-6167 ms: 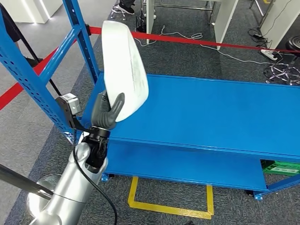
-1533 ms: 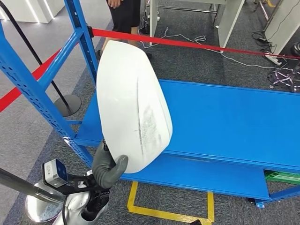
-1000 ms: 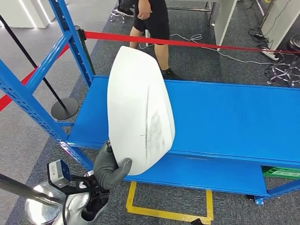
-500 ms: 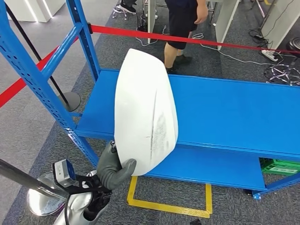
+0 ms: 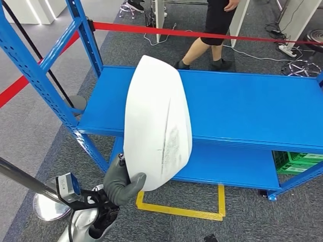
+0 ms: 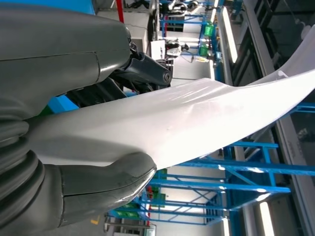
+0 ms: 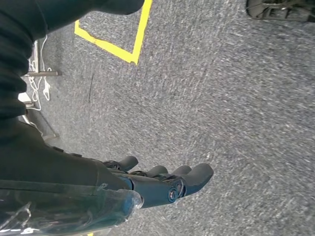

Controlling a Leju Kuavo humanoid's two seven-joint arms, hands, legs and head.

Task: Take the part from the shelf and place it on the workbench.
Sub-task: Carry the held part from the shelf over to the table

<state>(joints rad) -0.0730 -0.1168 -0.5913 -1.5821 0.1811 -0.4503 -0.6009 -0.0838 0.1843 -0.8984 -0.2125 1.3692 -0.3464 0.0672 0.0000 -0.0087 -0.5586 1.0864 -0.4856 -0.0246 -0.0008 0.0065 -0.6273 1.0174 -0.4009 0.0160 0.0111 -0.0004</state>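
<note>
**Part held upright over the front edge of the blue tabletop**

The left robot hand (image 5: 122, 180) grips the white part (image 5: 157, 123) by its lower edge, thumb wrapped over it. The part's long axis rises from the hand, leaning toward the tabletop (image 5: 244, 106) ahead. The right robot hand (image 7: 163, 181) hangs empty, fingers extended, over the floor.

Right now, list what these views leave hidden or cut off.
- Head view: the white part hides the left hand's fingers behind it and a stretch of the blue shelf.
- Head view: the person is cut off by the top edge.
- Left wrist view: the part's far end runs off the edge.
- Right wrist view: the right hand's palm side faces away.
</note>
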